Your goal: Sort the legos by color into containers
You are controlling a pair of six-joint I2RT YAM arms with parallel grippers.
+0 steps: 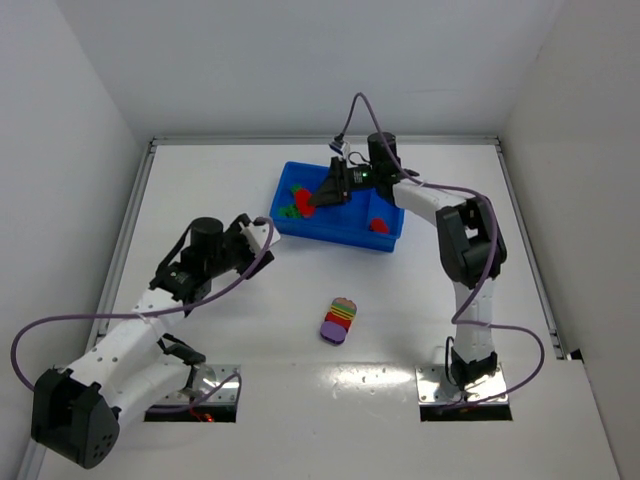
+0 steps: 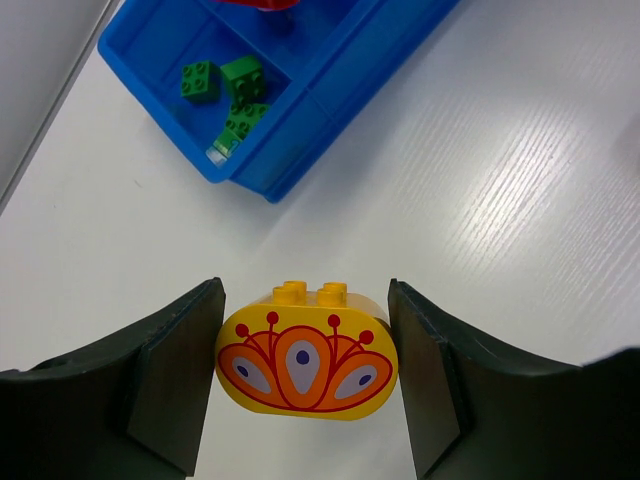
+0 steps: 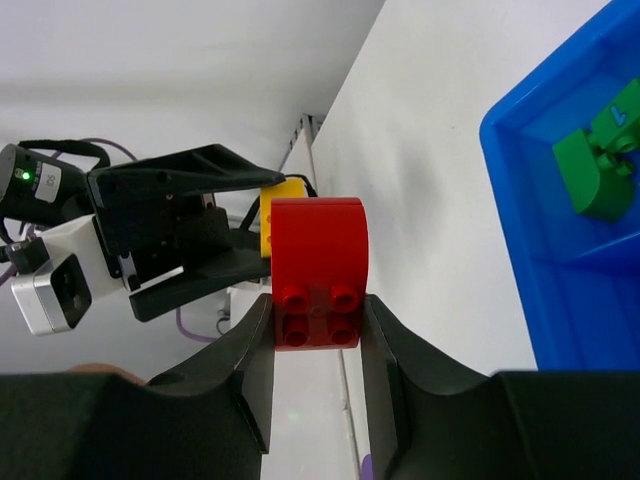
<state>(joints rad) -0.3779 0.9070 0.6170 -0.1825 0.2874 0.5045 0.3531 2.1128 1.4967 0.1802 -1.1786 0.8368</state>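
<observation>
The wrist views reveal the loads: the left end effector [image 2: 305, 385] clamps a yellow lego [image 2: 306, 368], with the blue tray [image 2: 158, 45] holding green legos [image 2: 241, 78] ahead of it, while the right end effector [image 3: 318, 322] clamps a red lego [image 3: 318, 248].

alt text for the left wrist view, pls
Left gripper holds a yellow brick printed with an orange flower, seen against the white table. Beyond it is a corner of the blue tray, with three green bricks in its end compartment.
</observation>
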